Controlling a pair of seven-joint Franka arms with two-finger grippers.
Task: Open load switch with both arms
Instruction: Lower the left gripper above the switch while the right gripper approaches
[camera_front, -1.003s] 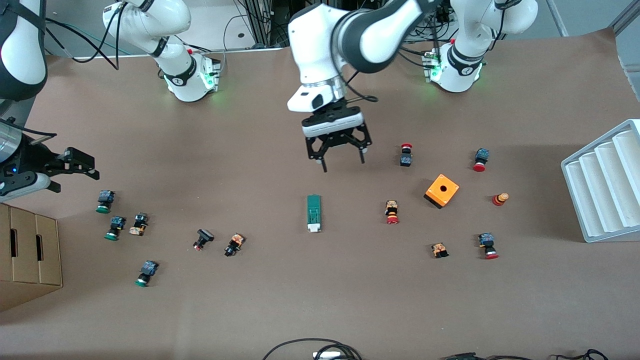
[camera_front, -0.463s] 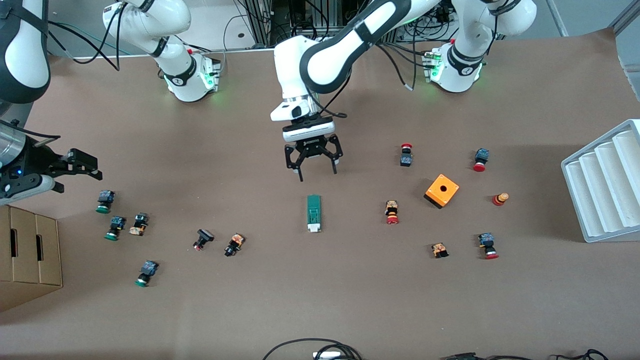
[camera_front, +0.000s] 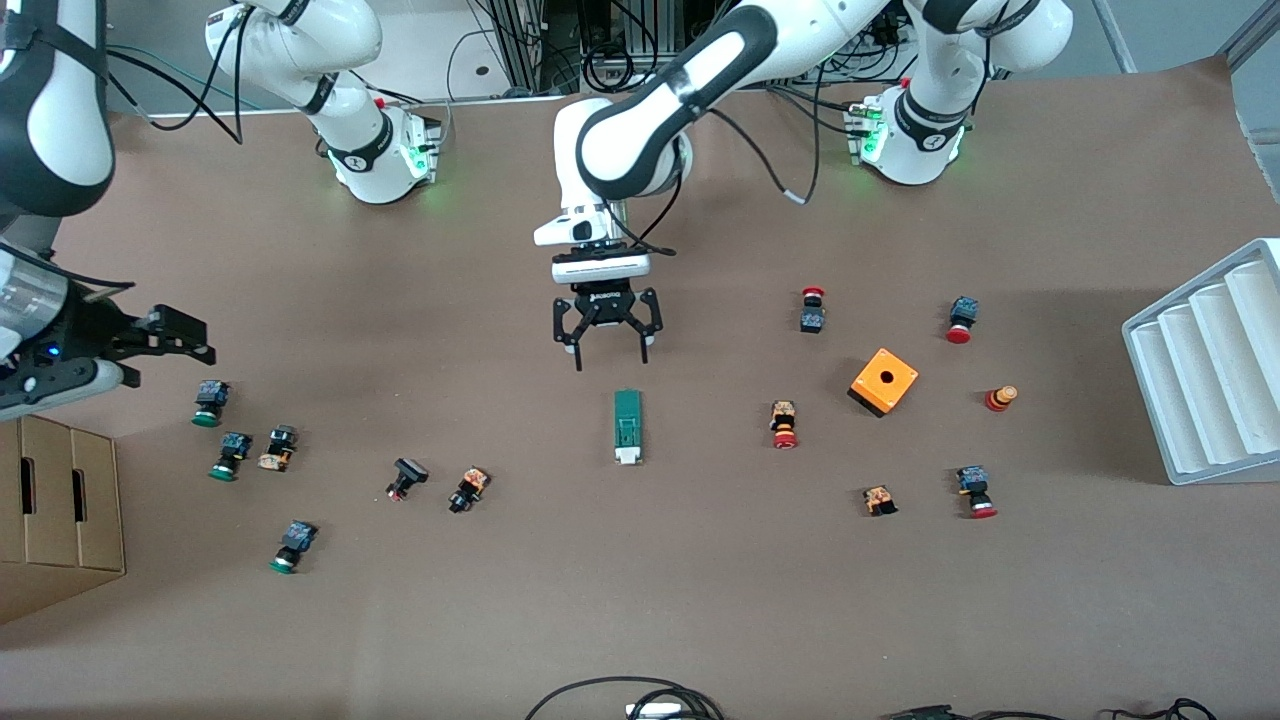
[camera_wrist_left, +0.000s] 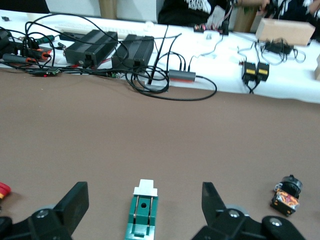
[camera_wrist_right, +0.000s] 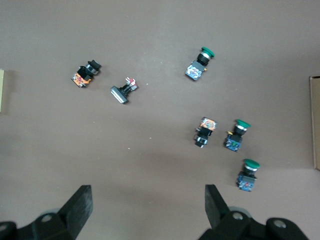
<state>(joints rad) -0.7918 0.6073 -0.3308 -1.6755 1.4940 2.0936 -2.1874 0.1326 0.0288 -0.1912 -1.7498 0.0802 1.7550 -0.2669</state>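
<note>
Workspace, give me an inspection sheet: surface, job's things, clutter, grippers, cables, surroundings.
Surface: brown table cover, flat.
Job's things: load switch lies flat mid-table, white tab toward the front camera, untouched.
Clutter: orange cube box and red-capped push buttons toward the left arm's end; green-capped push buttons toward the right arm's end.
Grippers: left gripper open, over the table just short of the load switch; right gripper open, over the table's edge at the right arm's end, above the green-capped buttons.
Cables: black loops at the table edge nearest the front camera.
Surroundings: cardboard box at the right arm's end; white ridged tray at the left arm's end.
</note>
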